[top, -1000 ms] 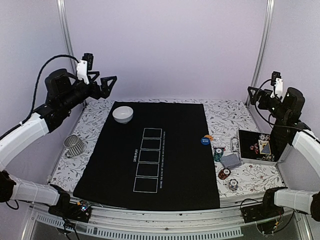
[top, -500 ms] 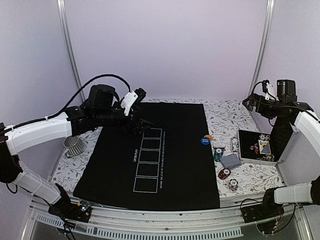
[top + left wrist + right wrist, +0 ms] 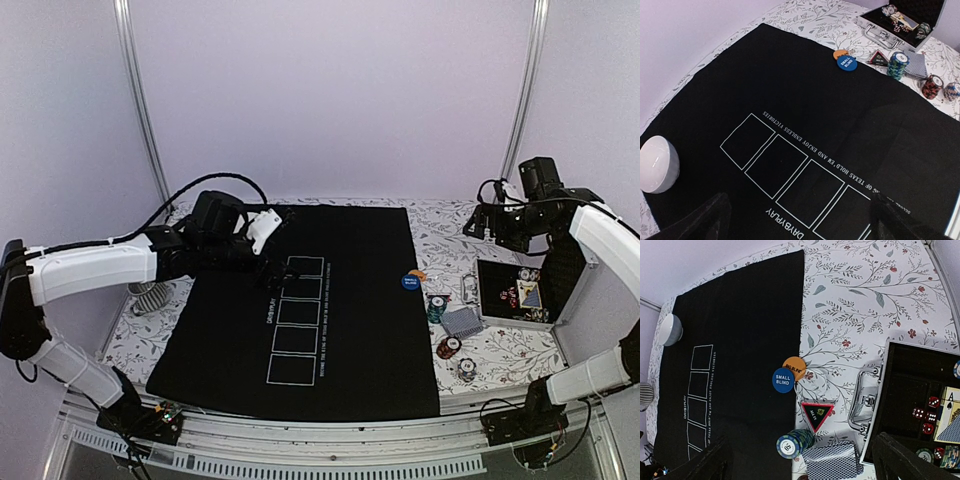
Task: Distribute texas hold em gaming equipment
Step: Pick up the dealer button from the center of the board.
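The poker gear lies right of the black mat (image 3: 340, 330). A blue disc (image 3: 409, 282) overlaps an orange disc (image 3: 421, 274); below them are a black-red triangle (image 3: 817, 413), a teal chip stack (image 3: 436, 306), grey-blue-backed cards (image 3: 462, 321), a red chip stack (image 3: 450, 347) and another stack (image 3: 467, 370). My left gripper (image 3: 272, 272) is open and empty, above the mat's top white rectangle. My right gripper (image 3: 478, 222) is open and empty, above the floral cloth behind the gear. The left wrist view shows the blue disc (image 3: 845, 62) and teal stack (image 3: 897, 65) far off.
An open metal case (image 3: 520, 293) with dice, cards and chips stands at the right, also in the right wrist view (image 3: 920, 390). A white bowl (image 3: 657, 164) sits at the mat's far left corner, hidden under my left arm from above. A ribbed metal cup (image 3: 150, 293) stands left of the mat.
My left arm has swung from high at the left down over the mat's far left, covering the bowl. My right arm has moved left and down towards the gear.
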Motion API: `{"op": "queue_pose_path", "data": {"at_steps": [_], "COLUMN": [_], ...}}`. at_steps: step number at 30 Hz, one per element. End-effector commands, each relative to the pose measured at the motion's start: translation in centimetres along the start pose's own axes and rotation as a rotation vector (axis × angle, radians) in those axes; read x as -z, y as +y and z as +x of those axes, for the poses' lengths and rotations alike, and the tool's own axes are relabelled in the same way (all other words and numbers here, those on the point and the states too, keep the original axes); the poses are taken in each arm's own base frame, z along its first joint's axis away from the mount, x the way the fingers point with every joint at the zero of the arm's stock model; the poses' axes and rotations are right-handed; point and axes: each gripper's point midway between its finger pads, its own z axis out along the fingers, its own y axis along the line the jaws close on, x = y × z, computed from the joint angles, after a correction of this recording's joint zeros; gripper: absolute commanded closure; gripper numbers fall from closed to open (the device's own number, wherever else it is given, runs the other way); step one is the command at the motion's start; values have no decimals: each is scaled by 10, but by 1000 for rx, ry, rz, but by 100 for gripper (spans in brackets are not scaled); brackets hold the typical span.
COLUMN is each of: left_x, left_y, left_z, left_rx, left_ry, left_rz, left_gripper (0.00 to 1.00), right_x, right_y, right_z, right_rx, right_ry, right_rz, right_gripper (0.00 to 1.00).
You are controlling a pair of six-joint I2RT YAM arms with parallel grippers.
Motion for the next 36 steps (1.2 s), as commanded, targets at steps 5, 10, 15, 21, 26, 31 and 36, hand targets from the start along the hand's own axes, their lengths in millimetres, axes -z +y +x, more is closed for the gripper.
{"op": "queue_pose_path", "data": {"at_steps": [5,10,15,21,26,31,36], "left_x": [10,6,7,8,9,9,10], "left_y": [5,6,7,6,5,6,7], "left_z": [-8,-4,-3,-2,-2,-2,-1], "left_rx": [-30,-27,-30,-28,-29,-29,-30], "left_ry": [-52,-29,-27,-30,-31,-31,-32], "left_rz": [-41,-44,-52,-45,-45,-50,-53], "left_gripper": [2,2,2,2,2,2,2], "right_x": [-43,-96,-146,-181,-195,-198,-201], "right_y": [28,35,20,6,2,-11,-20], "right_z": [1,23,49,65,73,77,85], "right_rx": [166,249,299,318,329,345,353], "right_ry": [114,282,448,529,566,586,615], "right_rz": [131,108,134,168,171,228,264], "right_gripper": [0,0,4,4,10,17,18]}}
